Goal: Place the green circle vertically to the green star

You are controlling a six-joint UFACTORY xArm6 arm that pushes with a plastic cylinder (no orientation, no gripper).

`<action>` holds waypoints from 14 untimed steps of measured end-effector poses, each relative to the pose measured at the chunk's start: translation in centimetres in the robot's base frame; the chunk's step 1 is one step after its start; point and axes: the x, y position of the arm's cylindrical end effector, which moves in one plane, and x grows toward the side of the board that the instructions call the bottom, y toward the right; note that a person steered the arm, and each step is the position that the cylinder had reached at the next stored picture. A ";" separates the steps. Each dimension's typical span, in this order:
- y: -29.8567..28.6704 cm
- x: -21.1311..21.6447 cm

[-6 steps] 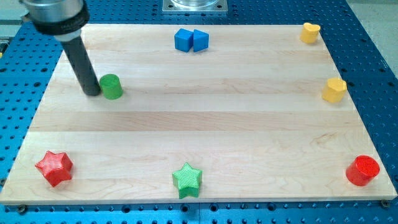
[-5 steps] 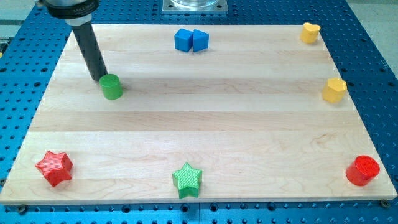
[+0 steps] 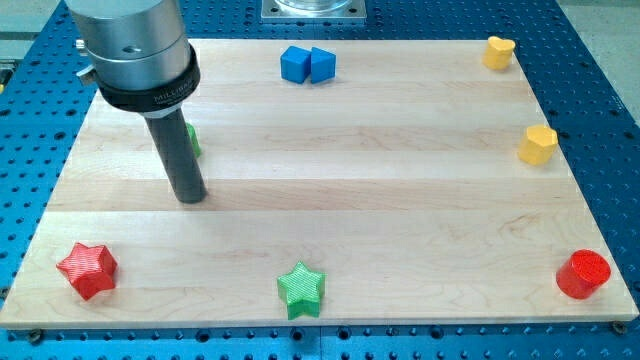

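Clearly your light, slidey green circle block (image 3: 193,139) hides behind my gripperless tip (image 3: 190,198); push its side toward the green star block (image 3: 301,288).

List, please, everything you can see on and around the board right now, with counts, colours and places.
board: one, pale wood, fills the middle of the view
base plate: one, blue, perforated, around the board
blue blocks: two, touching, at the view's top centre
yellow blocks: two, one at the top right corner, one lower on the right edge
red cylinder: one, bottom right corner
red star: one, bottom left corner
green star: one, bottom centre
green circle: one, upper left, mostly hidden behind the rod
my tip: one, dark, just below the green circle in the view
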 end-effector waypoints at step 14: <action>-1.2 4.5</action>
